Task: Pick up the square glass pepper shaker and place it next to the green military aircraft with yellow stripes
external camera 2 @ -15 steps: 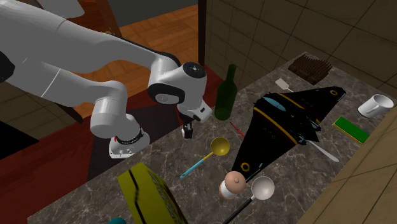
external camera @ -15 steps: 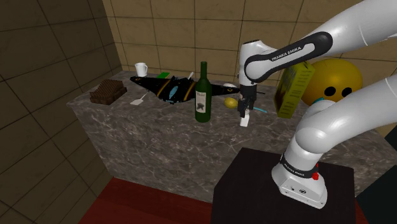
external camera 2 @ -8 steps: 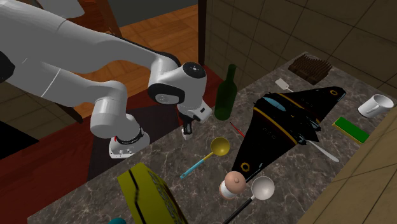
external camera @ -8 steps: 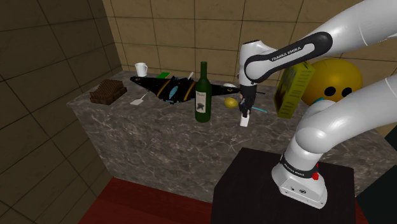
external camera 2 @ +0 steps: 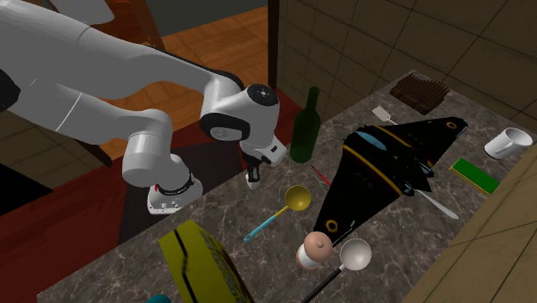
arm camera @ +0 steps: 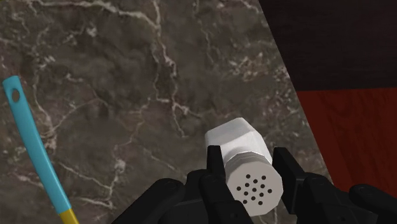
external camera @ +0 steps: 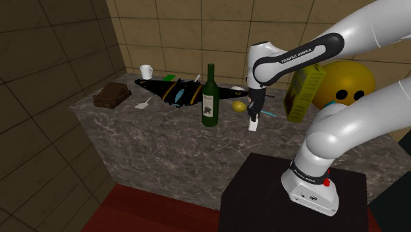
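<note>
- The gripper [arm camera: 249, 160] is clamped on the white pepper shaker [arm camera: 236, 139], clasping its sides just under the perforated cap [arm camera: 256, 184]. It hangs near the marble counter's [arm camera: 127, 76] front edge, by the stand [external camera: 263, 191]. I cannot tell whether the shaker's base clears the stone.
- The step in hand, as I judge it, is lift and carry. Rise straight up first with a firm grip, since the smooth sides could slip.
- The green wine bottle [external camera: 210, 100] stands just beside the path, and the yellow scoop with teal handle [external camera 2: 280, 209] lies beyond it. Pass above both.
- The black aircraft with yellow stripes [external camera 2: 387, 163] lies across the middle of the counter. Set the shaker upright on bare stone beside its wing, not touching it.
</note>
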`<control>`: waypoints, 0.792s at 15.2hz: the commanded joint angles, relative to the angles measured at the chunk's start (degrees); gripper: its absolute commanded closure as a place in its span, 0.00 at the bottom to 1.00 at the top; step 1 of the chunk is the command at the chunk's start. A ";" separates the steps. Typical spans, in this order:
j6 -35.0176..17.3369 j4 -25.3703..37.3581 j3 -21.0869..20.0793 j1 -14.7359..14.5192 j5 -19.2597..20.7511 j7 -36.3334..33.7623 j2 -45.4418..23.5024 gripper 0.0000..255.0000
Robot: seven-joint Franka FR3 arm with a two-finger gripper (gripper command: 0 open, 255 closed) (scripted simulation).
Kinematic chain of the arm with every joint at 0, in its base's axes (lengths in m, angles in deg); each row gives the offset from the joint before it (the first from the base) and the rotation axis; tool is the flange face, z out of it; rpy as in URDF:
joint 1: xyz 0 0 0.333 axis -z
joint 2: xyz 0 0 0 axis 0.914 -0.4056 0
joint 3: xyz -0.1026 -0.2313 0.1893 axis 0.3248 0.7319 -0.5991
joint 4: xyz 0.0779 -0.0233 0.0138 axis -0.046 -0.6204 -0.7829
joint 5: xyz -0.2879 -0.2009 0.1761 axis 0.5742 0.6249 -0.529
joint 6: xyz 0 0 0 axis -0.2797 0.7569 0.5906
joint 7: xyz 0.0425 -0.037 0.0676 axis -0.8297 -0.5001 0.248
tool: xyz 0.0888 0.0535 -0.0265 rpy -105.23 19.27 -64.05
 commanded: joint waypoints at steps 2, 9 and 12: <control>2.00 0.98 -0.21 -0.03 -0.16 0.02 1.00 1.00; 8.64 4.84 -0.92 -0.16 -0.74 0.12 3.80 1.00; 11.32 6.67 -1.20 -0.23 -0.98 0.17 4.66 1.00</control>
